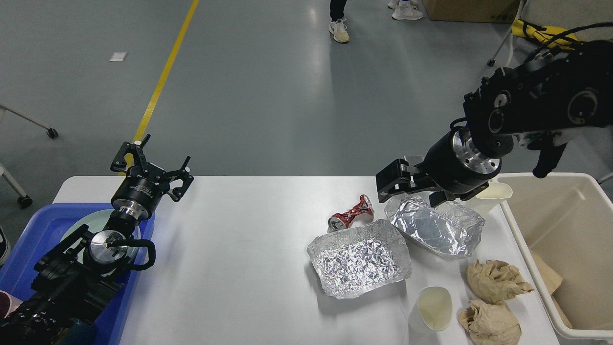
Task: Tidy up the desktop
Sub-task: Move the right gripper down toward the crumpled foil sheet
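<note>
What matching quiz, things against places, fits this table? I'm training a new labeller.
Things:
1. crushed can
2. plate
3. paper wads
4. right hand

Places:
A. in the blue tray
B. over the far foil tray
C. near corner, beside the bin
D. behind the near foil tray

Pairs: 1-D, 2-A, 3-C, 4-B

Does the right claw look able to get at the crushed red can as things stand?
Probably yes. The right claw hovers open just right of the crushed red can, which lies alone on the desktop, behind the foil tray; nothing covers it.
</note>
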{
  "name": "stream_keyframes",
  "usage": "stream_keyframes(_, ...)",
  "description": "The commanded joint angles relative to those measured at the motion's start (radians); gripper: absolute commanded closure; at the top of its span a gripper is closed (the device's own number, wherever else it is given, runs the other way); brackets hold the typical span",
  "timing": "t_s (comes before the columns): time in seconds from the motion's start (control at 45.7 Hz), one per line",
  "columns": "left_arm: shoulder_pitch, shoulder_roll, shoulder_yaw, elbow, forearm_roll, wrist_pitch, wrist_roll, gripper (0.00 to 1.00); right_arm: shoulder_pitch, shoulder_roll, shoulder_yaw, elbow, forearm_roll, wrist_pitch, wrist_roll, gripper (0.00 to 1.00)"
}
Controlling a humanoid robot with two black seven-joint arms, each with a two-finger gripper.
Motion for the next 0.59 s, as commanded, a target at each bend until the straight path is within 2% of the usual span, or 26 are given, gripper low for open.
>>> stream_keyframes(0.0,0.0,0.0,0.0,0.0,0.0,0.0,0.0,0.04,-0.032,0.007,-0.005,-0.005,0.004,-0.033,0.0,0.0)
stream_keyframes(0.197,0.0,0.0,0.0,0.0,0.0,0.0,0.0,0.04,-0.127,0.009,-0.035,-0.012,0.006,-0.131,0.0,0.0)
stream_keyframes(0.569,0.0,0.0,0.0,0.0,0.0,0.0,0.0,0.04,-0.234,0.027,-0.032,-0.029,0.109,-0.253,0.002,0.0)
